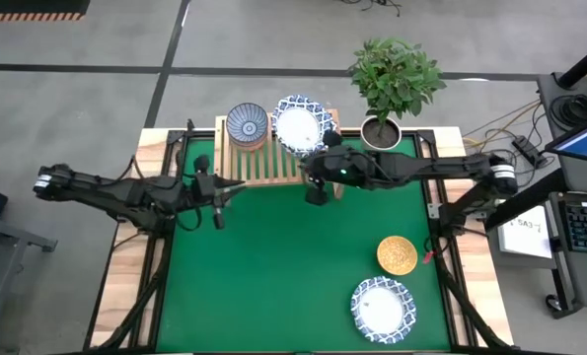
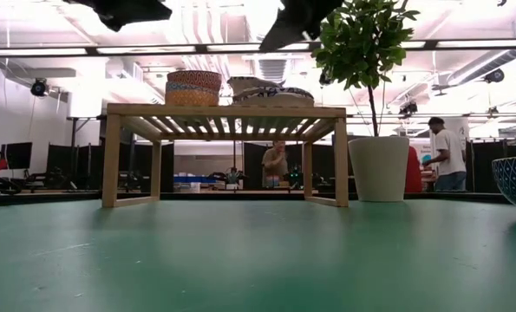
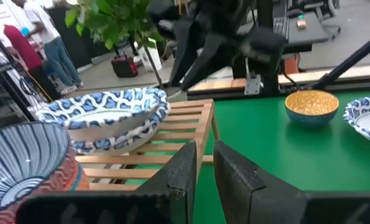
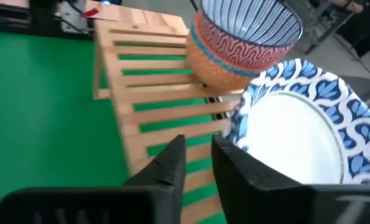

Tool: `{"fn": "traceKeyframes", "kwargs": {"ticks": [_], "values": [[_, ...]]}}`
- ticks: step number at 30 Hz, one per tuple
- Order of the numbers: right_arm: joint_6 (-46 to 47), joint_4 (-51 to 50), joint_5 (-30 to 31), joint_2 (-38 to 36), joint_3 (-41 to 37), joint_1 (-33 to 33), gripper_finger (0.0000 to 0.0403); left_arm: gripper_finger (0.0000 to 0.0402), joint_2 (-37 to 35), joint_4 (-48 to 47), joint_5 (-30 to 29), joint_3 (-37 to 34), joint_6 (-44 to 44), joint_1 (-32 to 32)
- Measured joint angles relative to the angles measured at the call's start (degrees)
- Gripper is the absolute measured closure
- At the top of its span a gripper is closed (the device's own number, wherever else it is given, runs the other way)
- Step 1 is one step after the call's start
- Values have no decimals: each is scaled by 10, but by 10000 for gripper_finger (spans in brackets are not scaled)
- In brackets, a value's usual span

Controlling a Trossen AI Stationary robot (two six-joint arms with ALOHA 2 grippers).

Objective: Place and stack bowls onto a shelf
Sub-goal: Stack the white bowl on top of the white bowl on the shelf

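The light-wood shelf (image 1: 273, 158) stands at the table's far edge. On its slats sit a stack of two small bowls, a red-patterned one with a blue-lined inside on top of an orange one (image 1: 247, 125) (image 4: 240, 43), and beside it a stack of two wide white bowls with blue patterned rims (image 1: 301, 126) (image 3: 104, 118). A golden yellow bowl (image 1: 397, 254) and another wide white bowl (image 1: 382, 308) rest on the green mat near the right. My left gripper (image 1: 229, 187) (image 3: 204, 168) hovers at the shelf's near left. My right gripper (image 1: 314, 185) (image 4: 198, 162) hovers at its near right, by the wide bowls. Both are shut and hold nothing.
A plant in a white pot (image 1: 382, 128) stands right of the shelf. The green mat (image 1: 273, 286) lies open in the middle and near left. People stand in the room beyond the table (image 2: 444, 156). Desks with a keyboard (image 1: 584, 227) flank the right side.
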Motion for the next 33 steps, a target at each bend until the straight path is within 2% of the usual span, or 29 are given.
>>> {"fn": "traceKeyframes", "kwargs": {"ticks": [7,13,25,33], "values": [[-3,-12,4,61,67,-31,256,364,-40,1,0,-11,-8,0],[6,-10,5,87,91,-56,239,364,-51,-3,1,-26,9,0],[9,-11,0,109,89,-79,277,364,-50,-2,0,-26,22,0],[-6,-16,0,108,91,-79,379,364,-51,-1,0,-26,22,0]]}}
